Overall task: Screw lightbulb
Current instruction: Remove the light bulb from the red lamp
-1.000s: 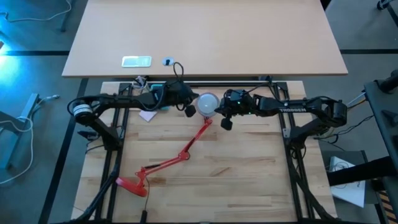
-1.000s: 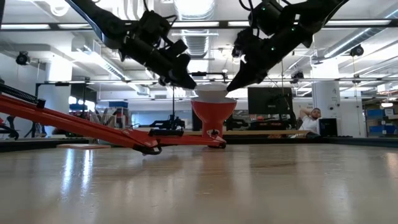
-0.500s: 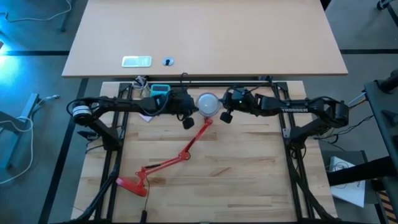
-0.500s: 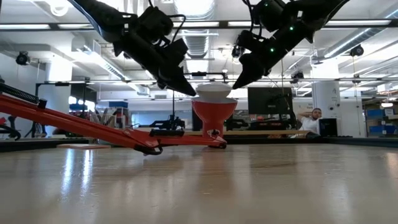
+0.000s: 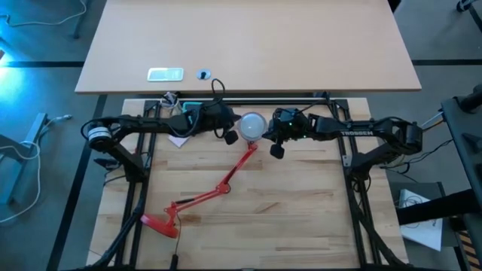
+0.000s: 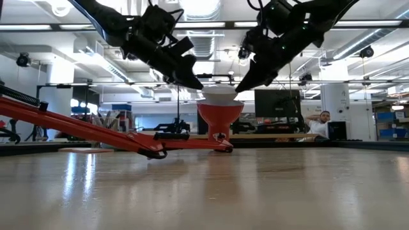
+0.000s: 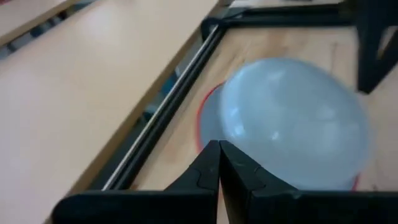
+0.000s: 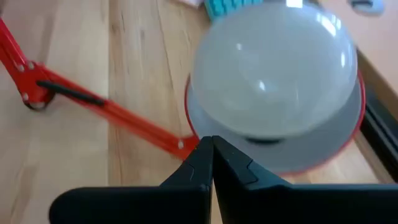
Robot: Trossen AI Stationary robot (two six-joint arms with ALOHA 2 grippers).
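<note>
Both closed, empty grippers, left gripper point(image 5: 230, 136) and right gripper point(image 5: 274, 147), are flanking the lightbulb point(image 5: 251, 125) sitting in the red desk lamp's shade point(image 6: 219, 118).

Both arms reach inward, tips angled down; left hand point(image 5: 230, 136) and right hand point(image 5: 274, 143) both have fingers pressed together.

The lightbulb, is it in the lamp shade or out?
In: the lightbulb sits in the upturned red shade, dome above the rim.
</note>
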